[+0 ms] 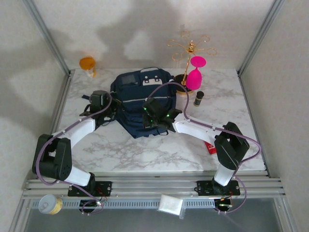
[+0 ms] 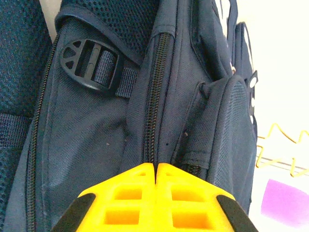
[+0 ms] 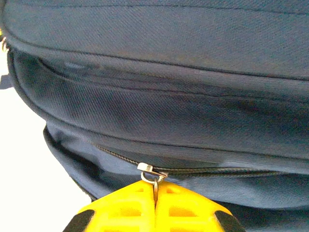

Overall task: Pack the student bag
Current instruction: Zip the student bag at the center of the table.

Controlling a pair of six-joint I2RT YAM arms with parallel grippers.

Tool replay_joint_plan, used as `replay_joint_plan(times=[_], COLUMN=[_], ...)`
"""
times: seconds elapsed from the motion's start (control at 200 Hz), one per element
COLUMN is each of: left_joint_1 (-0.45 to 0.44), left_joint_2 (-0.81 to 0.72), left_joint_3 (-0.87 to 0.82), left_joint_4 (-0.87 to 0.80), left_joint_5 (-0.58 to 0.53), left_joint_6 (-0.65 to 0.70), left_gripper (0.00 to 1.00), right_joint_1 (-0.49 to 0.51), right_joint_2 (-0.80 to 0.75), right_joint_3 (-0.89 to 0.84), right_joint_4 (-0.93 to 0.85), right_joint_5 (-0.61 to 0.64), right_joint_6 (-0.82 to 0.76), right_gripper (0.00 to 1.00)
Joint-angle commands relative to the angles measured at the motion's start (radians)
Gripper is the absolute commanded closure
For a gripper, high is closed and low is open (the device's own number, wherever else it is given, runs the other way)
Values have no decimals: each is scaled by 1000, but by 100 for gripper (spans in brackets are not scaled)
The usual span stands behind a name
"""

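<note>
As arms [image 1: 87,126] flank student bag [image 1: 131,99], right end effector [image 3: 155,184] pinches zipper pull [image 3: 148,169]; left end effector [image 2: 156,166] pressed together.

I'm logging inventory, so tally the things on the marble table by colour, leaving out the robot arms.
Navy blue: 1, the fabric student bag
Gold: 1, the wire stand
Pink: 1, the stemmed glass
Orange: 1, the cup
Dark: 1, the small bottle
Red: 1, a partly hidden flat piece
Total: 6
</note>
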Motion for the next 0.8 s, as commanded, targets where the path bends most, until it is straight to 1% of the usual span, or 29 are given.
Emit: replay_joint_plan(times=[0.0,0.025,0.07,0.1,0.125,0.22,0.33,0.401,0.476,0.606,0.676,0.791], left_joint_1=[5,-9,-35,-52,-67,-111,-166,-216,-257,-279,-290,-309], left_joint_2=[-18,-37,-81,-113,-140,-243,-334,-338,-289,-200,-161,-141], left_joint_3=[24,13,-17,-47,-74,-190,-320,-350,-324,-276,-218,-180], left_joint_4=[-1,3,14,23,27,22,59,112,133,237,219,213], left_joint_5=[42,48,55,50,44,-3,-60,-100,-116,-143,-160,-193], left_joint_6=[77,70,48,27,6,-96,-221,-283,-319,-356,-349,-368], left_gripper=[97,88,67,58,54,45,42,42,44,46,51,51], right_joint_1=[10,14,24,30,30,30,33,32,32,34,34,36], right_joint_2=[8,8,7,9,13,25,22,22,20,20,17,22], right_joint_3=[-9,-7,-4,0,3,1,-15,-24,-34,-55,-65,-65], right_joint_4=[81,105,146,159,161,158,181,197,211,225,228,239], right_joint_5=[-93,-105,-111,-106,-99,-79,-85,-91,-99,-110,-108,-121], right_joint_6=[16,27,35,37,40,42,34,32,30,24,17,-1], right_gripper=[100,100,100,100,100,100,100,100,100,100,100,100])
